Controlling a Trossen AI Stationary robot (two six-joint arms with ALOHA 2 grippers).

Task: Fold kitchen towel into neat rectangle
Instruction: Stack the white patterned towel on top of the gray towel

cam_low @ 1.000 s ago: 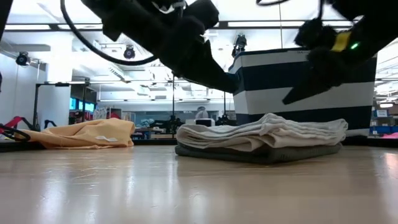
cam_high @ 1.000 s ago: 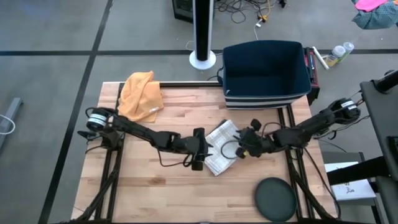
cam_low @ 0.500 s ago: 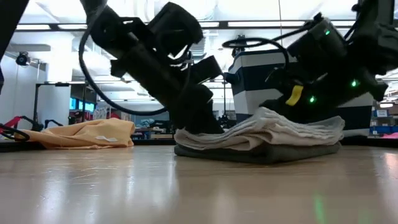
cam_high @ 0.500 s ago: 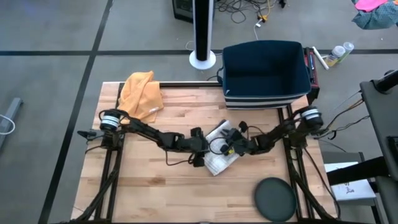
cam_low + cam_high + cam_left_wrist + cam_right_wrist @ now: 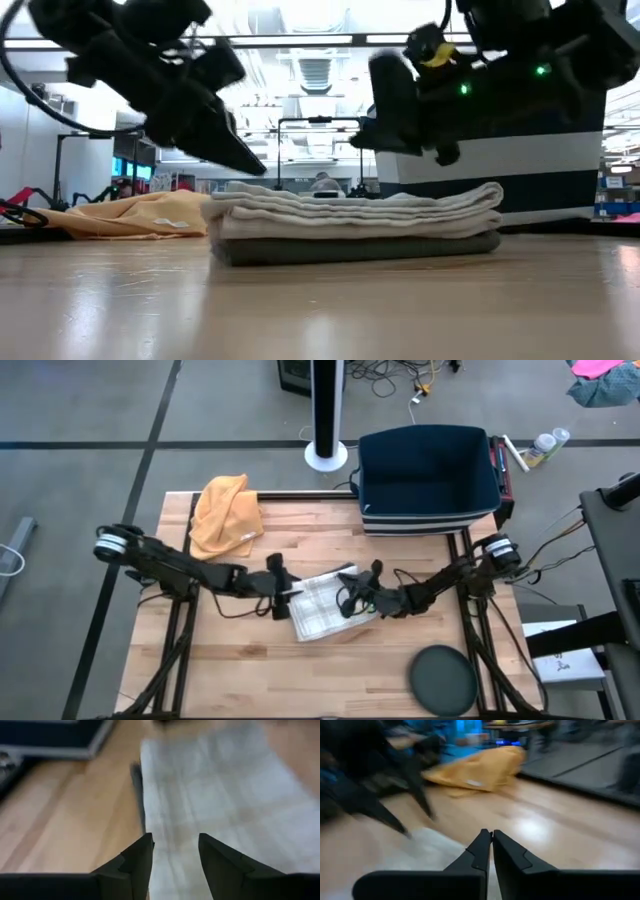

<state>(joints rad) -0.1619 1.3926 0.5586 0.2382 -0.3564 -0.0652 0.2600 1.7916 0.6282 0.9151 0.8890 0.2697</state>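
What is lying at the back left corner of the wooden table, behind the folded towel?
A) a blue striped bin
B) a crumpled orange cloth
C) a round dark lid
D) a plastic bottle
B: a crumpled orange cloth lies at the table's back left corner, apart from the folded towel in the middle.

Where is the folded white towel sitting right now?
Seen from above, the folded towel lies flat near the middle of the wooden table, between the left pincer and the right pincer, in front of the dark bin.
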